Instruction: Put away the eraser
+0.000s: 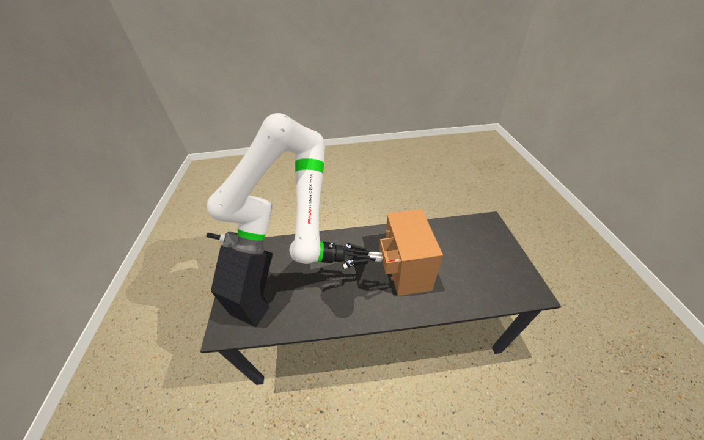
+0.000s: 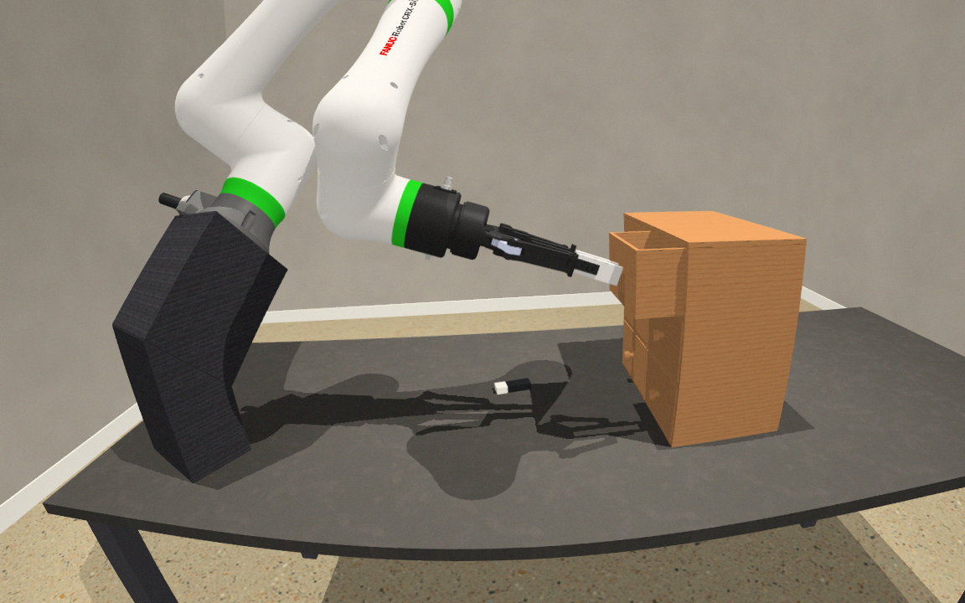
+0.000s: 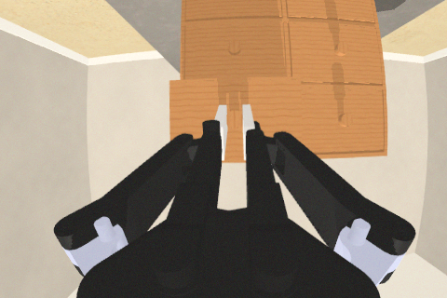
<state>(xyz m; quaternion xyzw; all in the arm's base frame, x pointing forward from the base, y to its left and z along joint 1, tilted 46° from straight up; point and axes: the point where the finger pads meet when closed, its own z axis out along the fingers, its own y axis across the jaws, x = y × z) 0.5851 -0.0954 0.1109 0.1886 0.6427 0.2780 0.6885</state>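
Observation:
The chest [image 1: 419, 241] [image 2: 733, 322] stands upright on the table. Its top drawer [image 1: 392, 267] [image 2: 658, 283] [image 3: 193, 102], in the column nearer the exterior camera, is pulled partly out and looks level. My gripper [image 1: 376, 256] [image 2: 612, 271] [image 3: 235, 117] is shut on this drawer's knob, with the white fingertips at the drawer front. A small red and white thing [image 1: 392, 261] shows inside the drawer; I cannot tell what it is. The eraser [image 1: 346, 266] [image 2: 513, 386], black with a white end, lies on the table below the gripper. The eraser inside the chest cannot be made out.
The other drawers [image 3: 233, 2] [image 3: 332, 51] look pushed in, with knobs standing out from their fronts. The open drawer juts out above the lower ones in its column. The robot's dark pedestal [image 1: 239, 284] [image 2: 178, 352] stands at the other end of the table [image 1: 486, 262] [image 2: 366, 495].

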